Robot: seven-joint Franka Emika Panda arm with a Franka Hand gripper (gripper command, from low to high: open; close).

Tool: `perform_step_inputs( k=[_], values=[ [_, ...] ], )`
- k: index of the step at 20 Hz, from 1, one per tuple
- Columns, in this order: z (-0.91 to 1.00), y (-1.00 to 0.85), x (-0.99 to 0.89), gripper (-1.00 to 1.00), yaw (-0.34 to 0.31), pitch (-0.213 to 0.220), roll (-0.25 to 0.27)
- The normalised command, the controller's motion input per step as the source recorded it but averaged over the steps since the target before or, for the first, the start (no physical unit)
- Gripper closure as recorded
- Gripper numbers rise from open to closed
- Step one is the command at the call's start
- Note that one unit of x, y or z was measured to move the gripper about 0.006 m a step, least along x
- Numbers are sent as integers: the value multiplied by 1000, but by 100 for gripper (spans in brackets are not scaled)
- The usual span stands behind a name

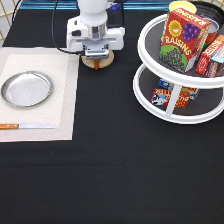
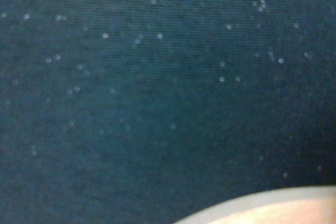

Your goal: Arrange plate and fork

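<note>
The plate [image 1: 26, 89] lies flat on a pale placemat [image 1: 65, 95] at about nine o'clock in the exterior view, its shiny centre bare. Just below it, toward eight o'clock, a wooden-handled knife [image 1: 27, 126] lies along the mat's lower edge, blade pointing toward the middle of the counter [image 1: 115, 170]. No fork shows in either view.

The tool [image 1: 96, 54] hangs near twelve o'clock, directly over a small pale wooden disc [image 1: 97, 62] that rests on the black counter just off the mat's upper corner. The white hand hides the fingertips, which stand nearly together, so I cannot tell whether they touch the disc.

At about two o'clock stands a white two-tier round rack [image 1: 172, 107]; a raisins box [image 1: 183, 39] sits on its upper shelf with other packets beside and beneath it.

The wrist view shows dark speckled cloth and a pale curved edge [image 2: 277, 207] in one corner, likely the disc.
</note>
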Motion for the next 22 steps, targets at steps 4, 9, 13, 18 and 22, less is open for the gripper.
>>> perform_step_inputs(
  k=[4,9,13,18,22],
  values=[
    [667,-503,-7,100,-49,38,0],
    [497,-522,180,100,-139,44,-27],
    [264,-391,231,100,-185,91,-42],
    [254,-348,274,100,-197,99,-47],
    [153,-350,282,100,-193,61,-45]
  ],
)
